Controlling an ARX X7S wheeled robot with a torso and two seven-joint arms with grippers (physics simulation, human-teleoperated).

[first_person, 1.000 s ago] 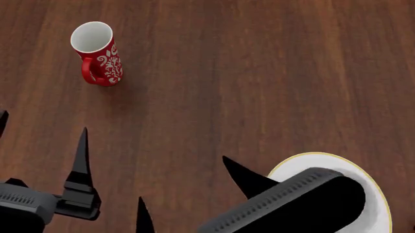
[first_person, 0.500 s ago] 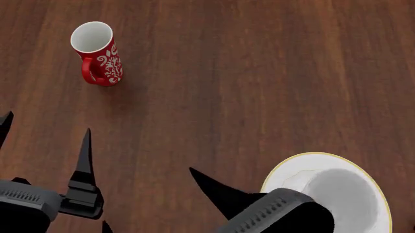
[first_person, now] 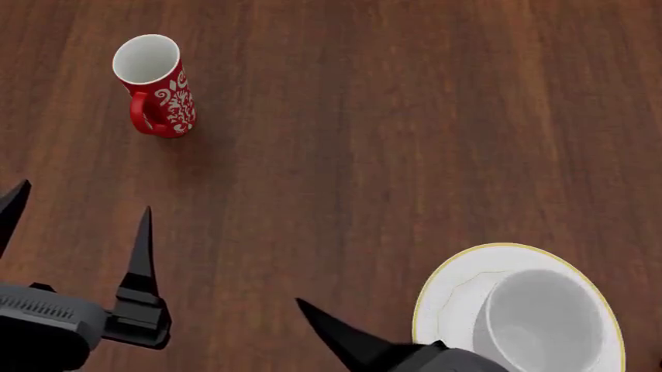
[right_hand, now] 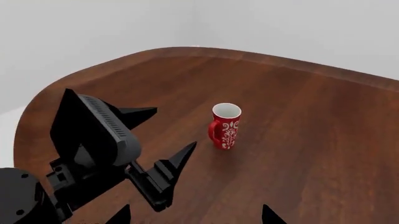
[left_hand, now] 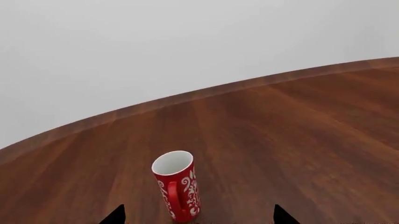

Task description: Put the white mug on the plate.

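Note:
The white mug (first_person: 543, 325) stands upright on the plate (first_person: 452, 293), a gold-rimmed white disc at the near right of the head view. My right gripper (right_hand: 194, 215) is open with nothing between its tips; only one dark finger (first_person: 333, 335) shows in the head view, left of the plate and apart from the mug. My left gripper (first_person: 77, 232) is open and empty at the near left, also seen from the right wrist as the left gripper (right_hand: 160, 136). In its own view the left gripper (left_hand: 197, 217) faces the red mug.
A red mug (first_person: 155, 85) with a white floral pattern stands upright at the far left, also seen as the red mug (left_hand: 176, 191) and the red mug (right_hand: 225, 125). The dark wooden table (first_person: 393, 155) has a curved far edge (left_hand: 206, 91).
My right arm has drawn back toward the near edge, uncovering the white mug standing on the plate. The left gripper has shifted slightly. The red mug has not moved.

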